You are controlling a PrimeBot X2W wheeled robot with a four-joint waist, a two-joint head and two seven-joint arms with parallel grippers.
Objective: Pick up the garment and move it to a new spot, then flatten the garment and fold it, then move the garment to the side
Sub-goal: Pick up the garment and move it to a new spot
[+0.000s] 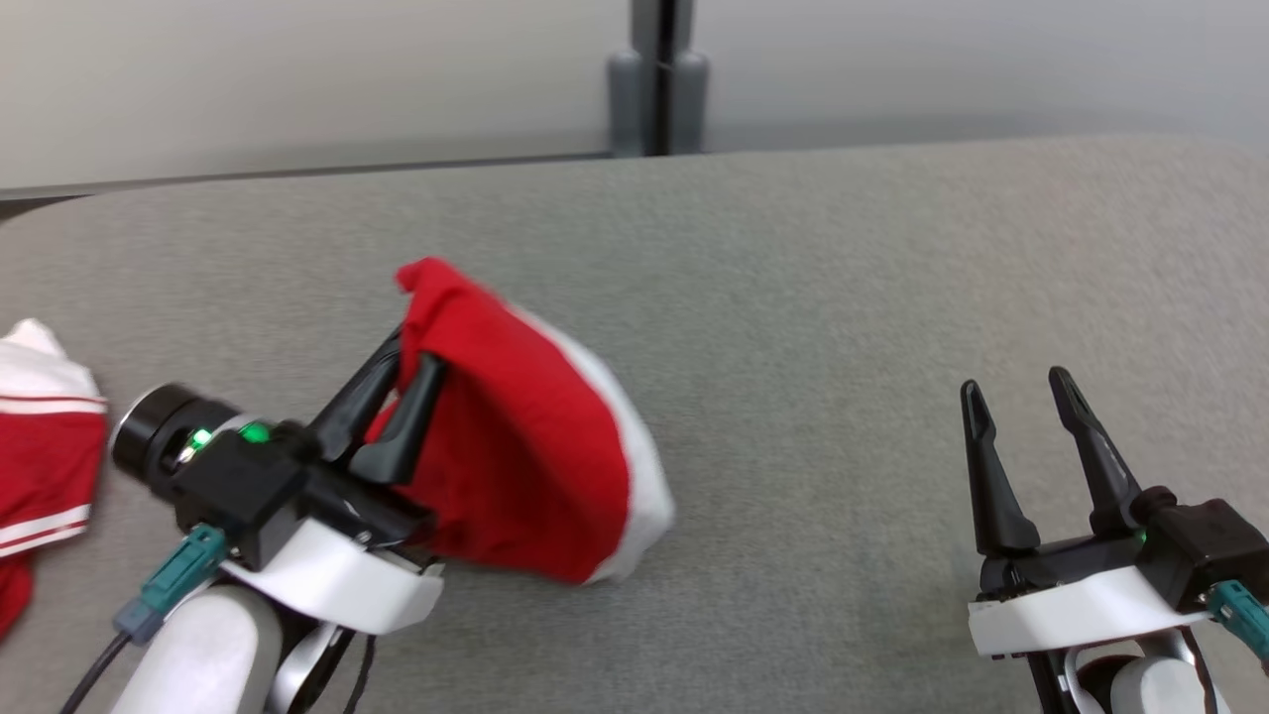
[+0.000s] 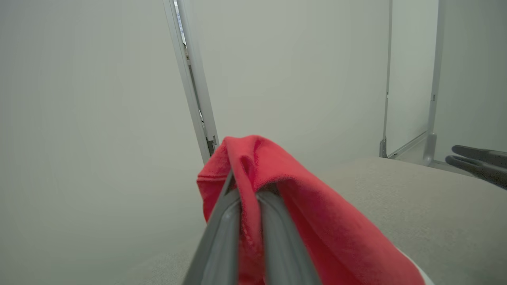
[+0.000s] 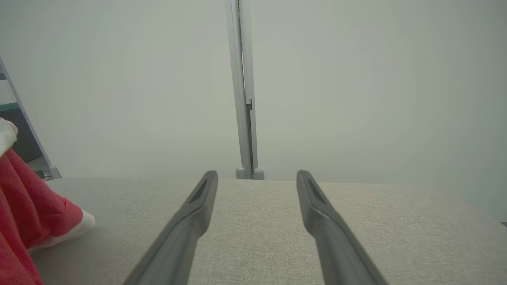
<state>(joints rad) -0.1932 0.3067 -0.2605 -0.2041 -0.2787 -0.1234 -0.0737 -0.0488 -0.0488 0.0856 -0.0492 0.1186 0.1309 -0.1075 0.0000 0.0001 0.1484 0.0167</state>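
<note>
left gripper (image 1: 414, 352) angled up-right, clamped on red garment (image 1: 525, 456), bunched edge raised off grey table (image 1: 793, 297). right gripper (image 1: 1014, 382) pointing forward, fingers wide apart, holding nothing

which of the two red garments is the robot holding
The plain red garment with a white hem, pinched in the left end effector. The striped garment lies loose at the left of the table.

Test lab, plain partition panels (image 3: 119, 99), grey fabric-covered table (image 1: 793, 297)

grey table (image 1: 793, 248), pale wall (image 1: 297, 79) — grey post (image 1: 657, 99)
</note>
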